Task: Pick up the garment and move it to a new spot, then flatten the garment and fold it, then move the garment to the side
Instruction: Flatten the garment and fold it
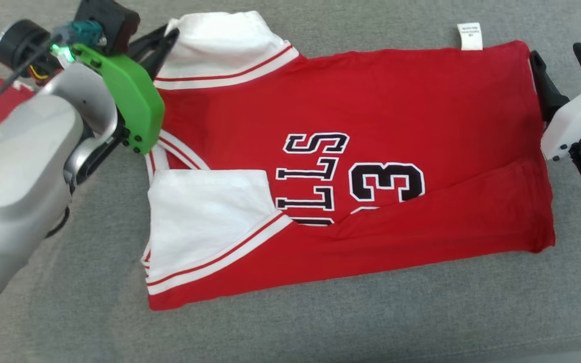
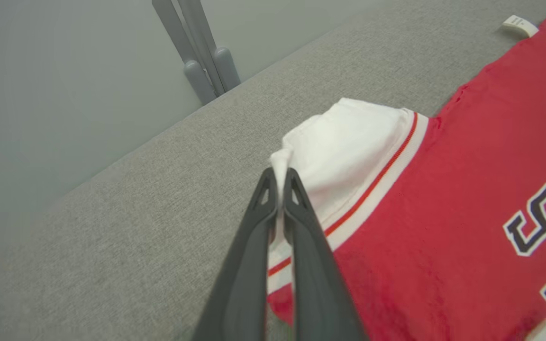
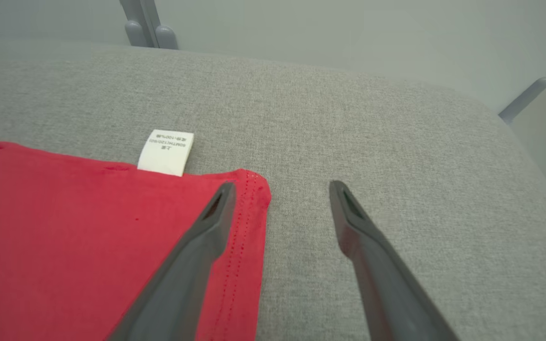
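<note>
Step in hand, as judged: folding, with one side done and the next fold starting. Garment [image 1: 371, 126], red jersey with white sleeves, spread flat on grey desk [image 1: 321, 333], near long side already turned over upon the printed number. Care label [image 1: 470, 36] sticking out from the far long edge.

Left hand [image 2: 280, 176] clamped together on edge of white sleeve [image 2: 349, 142], along the same long edge as care label but well apart from it, at the opposite end. Thin ridge of white cloth pinched between the two fingers and drawn up a little from desk.

Right hand [image 3: 281, 188] with fingers wide apart and nothing between them, just beside care label: one finger above hem corner [image 3: 254, 194], the other above bare desk past the hem. Not yet gripping.

Next move, probably: lower right hand, take hem corner beside care label between the fingers, close firmly. Then lift both ends together and carry the label edge across to the opposite long side, at equal height, without slack in the middle. Possible trouble: thin sleeve pinch slipping out; corner grasp catching only the upper layer.
</note>
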Available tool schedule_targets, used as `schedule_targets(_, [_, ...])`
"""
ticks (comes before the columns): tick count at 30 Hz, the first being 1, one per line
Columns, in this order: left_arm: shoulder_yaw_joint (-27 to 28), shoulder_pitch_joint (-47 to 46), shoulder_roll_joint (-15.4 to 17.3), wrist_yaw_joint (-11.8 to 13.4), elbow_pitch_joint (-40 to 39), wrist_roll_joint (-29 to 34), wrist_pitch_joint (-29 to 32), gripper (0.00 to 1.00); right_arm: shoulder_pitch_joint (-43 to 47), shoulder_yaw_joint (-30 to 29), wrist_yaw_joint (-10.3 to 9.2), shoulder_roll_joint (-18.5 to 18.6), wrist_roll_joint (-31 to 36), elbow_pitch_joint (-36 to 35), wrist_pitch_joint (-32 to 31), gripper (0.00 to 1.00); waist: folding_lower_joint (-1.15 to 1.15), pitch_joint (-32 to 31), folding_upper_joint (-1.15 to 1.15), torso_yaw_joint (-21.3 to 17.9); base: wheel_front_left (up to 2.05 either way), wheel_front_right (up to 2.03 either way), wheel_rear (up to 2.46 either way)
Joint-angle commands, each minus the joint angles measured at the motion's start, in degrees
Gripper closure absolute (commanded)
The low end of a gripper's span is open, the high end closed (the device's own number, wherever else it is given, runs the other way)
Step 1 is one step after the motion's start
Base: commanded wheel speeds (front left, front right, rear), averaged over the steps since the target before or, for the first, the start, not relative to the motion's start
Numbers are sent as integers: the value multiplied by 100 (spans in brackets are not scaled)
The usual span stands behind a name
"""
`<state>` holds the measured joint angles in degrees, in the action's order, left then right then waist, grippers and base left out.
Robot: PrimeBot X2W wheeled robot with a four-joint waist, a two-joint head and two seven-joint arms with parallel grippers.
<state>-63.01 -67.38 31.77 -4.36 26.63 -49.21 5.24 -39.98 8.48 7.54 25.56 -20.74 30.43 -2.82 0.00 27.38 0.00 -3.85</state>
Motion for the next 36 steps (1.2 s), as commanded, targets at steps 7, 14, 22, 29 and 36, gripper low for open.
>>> schedule_targets(7, [-106,540,51,270,-661,73,-228,100,-118,443,-10,546,-584,500,-214,0,0,-363,0,803,0,0,0])
schedule_targets(14, [-148,641,120,424,-1108,102,-187,100,-389,769,-11,730,-888,854,-370,0,0,-197,0,960,0,0,0])
schedule_targets(22, [-206,547,122,487,-1258,168,-107,100,-676,1234,-10,810,-1061,1202,-492,0,0,-64,0,995,0,0,0])
schedule_targets(29, [-212,469,178,520,-1176,207,-109,100,-807,1568,-12,808,-1327,1413,-585,100,0,-40,0,946,0,0,0])
schedule_targets(36, [-44,272,221,559,-776,179,-241,100,-1212,1632,-12,886,-1317,1439,-108,100,0,-14,0,843,0,0,0])
